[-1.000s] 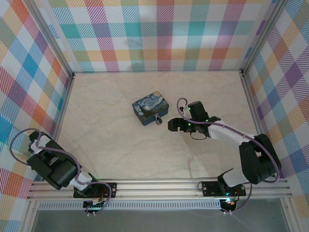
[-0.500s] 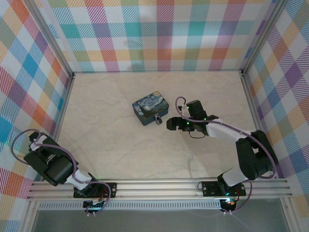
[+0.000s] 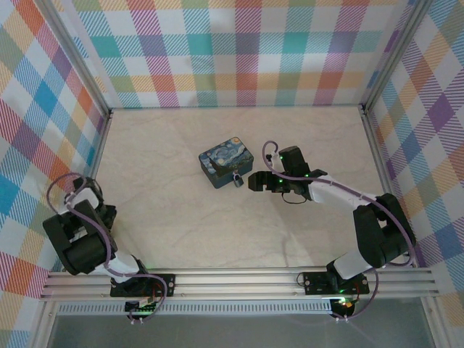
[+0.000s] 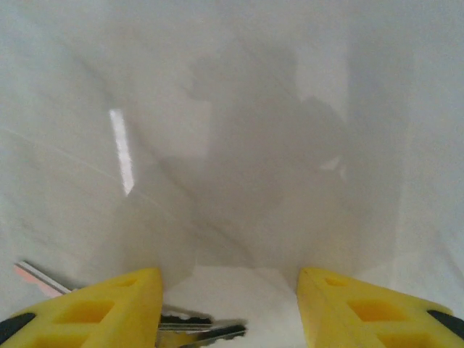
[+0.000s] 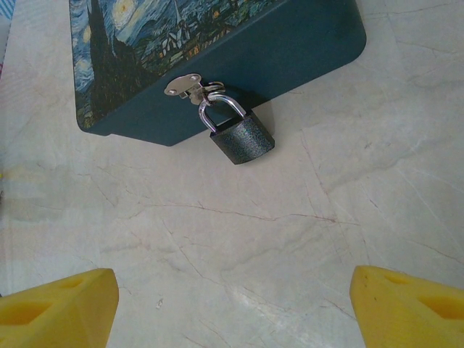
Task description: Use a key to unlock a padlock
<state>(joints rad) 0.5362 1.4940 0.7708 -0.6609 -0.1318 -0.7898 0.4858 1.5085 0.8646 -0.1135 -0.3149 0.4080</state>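
Observation:
The padlock (image 5: 243,138), small and dark grey, hangs by its shackle from the silver hasp (image 5: 185,85) on the front of the painted tin (image 5: 217,43). My right gripper (image 5: 233,312) is open, its yellow fingertips wide apart on the near side of the padlock, with bare table between them. From above, the right gripper (image 3: 252,181) sits just right of the padlock (image 3: 238,179). My left gripper (image 4: 228,312) is open. The key (image 4: 206,332), thin and silvery, pokes out beside the left finger (image 4: 101,312) and stops short of the right finger.
The tin (image 3: 226,162) stands mid-table on the pale marbled surface (image 3: 174,217). Checked walls enclose three sides. My left arm (image 3: 80,232) is folded up by the left wall, near the front rail (image 3: 239,279).
My left arm has swung up along the left wall. My right gripper has crept left, closer to the padlock.

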